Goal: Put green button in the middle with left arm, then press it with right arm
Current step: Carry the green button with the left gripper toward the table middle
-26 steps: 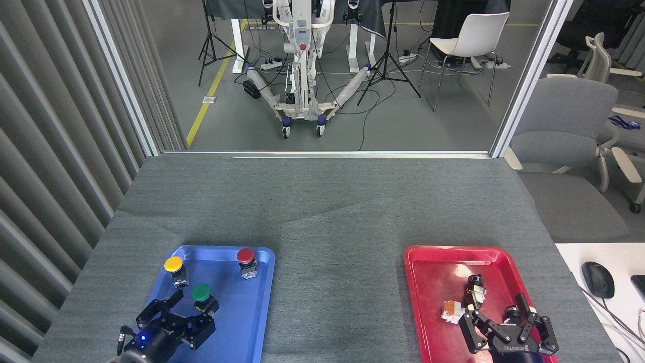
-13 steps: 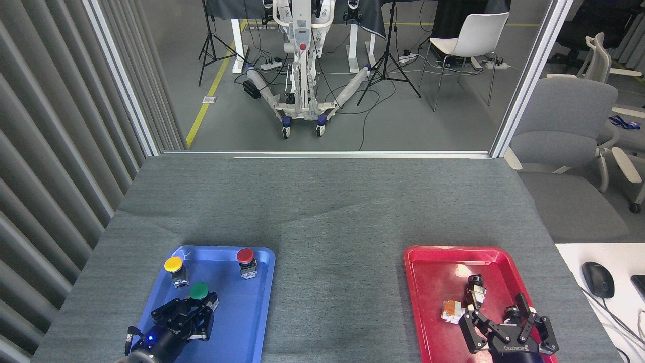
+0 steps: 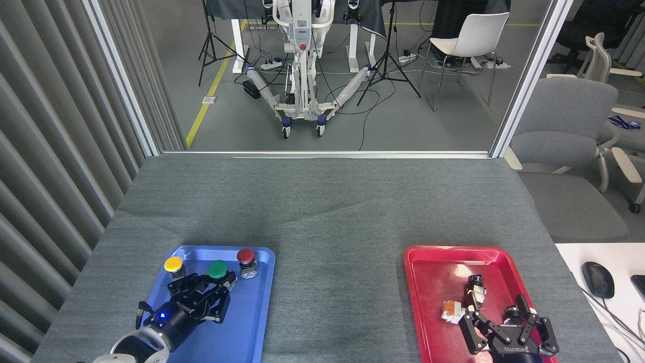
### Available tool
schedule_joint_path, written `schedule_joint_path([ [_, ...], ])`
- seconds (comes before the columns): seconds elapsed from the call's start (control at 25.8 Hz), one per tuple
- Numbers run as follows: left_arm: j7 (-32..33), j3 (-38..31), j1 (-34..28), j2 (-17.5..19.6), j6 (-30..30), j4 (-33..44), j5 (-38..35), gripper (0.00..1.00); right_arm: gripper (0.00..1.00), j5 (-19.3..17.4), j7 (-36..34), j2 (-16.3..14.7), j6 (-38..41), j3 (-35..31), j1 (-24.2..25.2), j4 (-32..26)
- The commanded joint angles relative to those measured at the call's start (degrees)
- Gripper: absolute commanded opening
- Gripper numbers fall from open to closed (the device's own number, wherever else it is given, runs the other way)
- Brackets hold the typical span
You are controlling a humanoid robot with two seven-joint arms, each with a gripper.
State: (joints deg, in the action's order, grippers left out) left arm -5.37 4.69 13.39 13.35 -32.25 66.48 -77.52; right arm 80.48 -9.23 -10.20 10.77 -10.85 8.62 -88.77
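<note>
our left claw (image 3: 209, 292) is clamped on the green button (image 3: 217, 270) above the blue tray (image 3: 247, 322). we should carry it level, clear of the red button (image 3: 246, 256), to the bare bench middle (image 3: 337, 282). our right claw (image 3: 509, 330) hangs spread, holding nothing.

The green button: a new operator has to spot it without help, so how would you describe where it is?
Find the blue tray at the table's near left. The green button is over its far part, gripped in the black fingers of the left tool. It sits between a yellow-capped button and a red-capped button; only it is green and held.
</note>
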Motion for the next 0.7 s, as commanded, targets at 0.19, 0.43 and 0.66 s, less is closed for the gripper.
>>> schedule_joint_path([
  [0.19,2.0,14.2,8.4,-6.1,4.8,-2.9,-1.9,0.0,1.0,0.0,0.0,-0.2,0.0,0.0,0.1,0.0],
  [0.43,-0.2,14.5,9.6,-17.0,11.7,-11.4,-9.8,0.0,1.0,-0.1,0.0,-0.2,0.0,0.0,-0.1,0.0],
  [0.66,-0.4,16.3,9.3,-21.0,21.8,-13.4,-9.7,0.0,1.0,0.0,0.0,-0.1,0.0,0.0,-0.1,0.0],
])
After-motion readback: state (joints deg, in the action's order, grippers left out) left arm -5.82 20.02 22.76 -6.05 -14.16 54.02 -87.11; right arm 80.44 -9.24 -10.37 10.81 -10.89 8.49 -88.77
